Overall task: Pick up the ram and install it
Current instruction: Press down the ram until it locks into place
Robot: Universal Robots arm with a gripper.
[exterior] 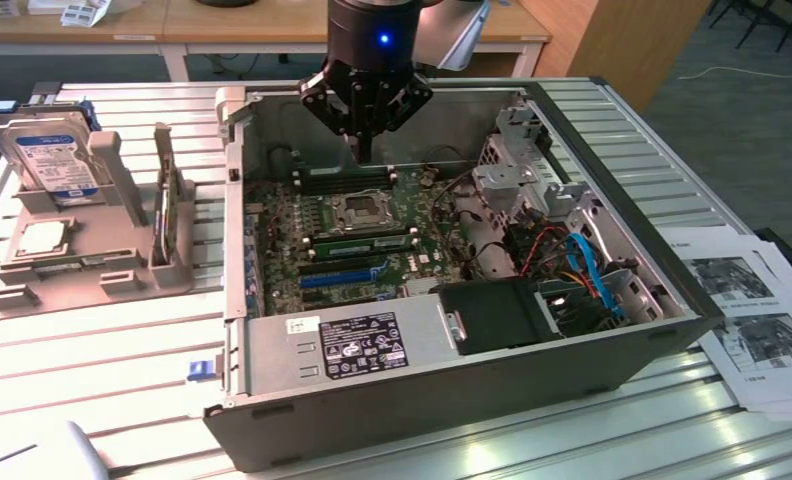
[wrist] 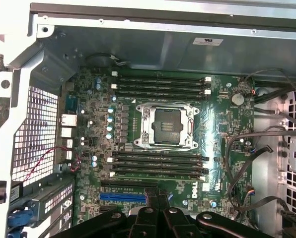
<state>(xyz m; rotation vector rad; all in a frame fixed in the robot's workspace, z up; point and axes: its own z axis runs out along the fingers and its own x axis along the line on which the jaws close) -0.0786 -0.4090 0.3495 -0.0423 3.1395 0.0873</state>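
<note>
Above motherboard [wrist: 153, 148], closed gripper [exterior: 364, 152].

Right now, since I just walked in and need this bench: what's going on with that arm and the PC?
A robot arm's gripper hangs, shut, over the motherboard inside an open computer case, close to the CPU socket. It grips nothing. A green strip that may be the ram lies along the memory slots beside the socket.
</note>
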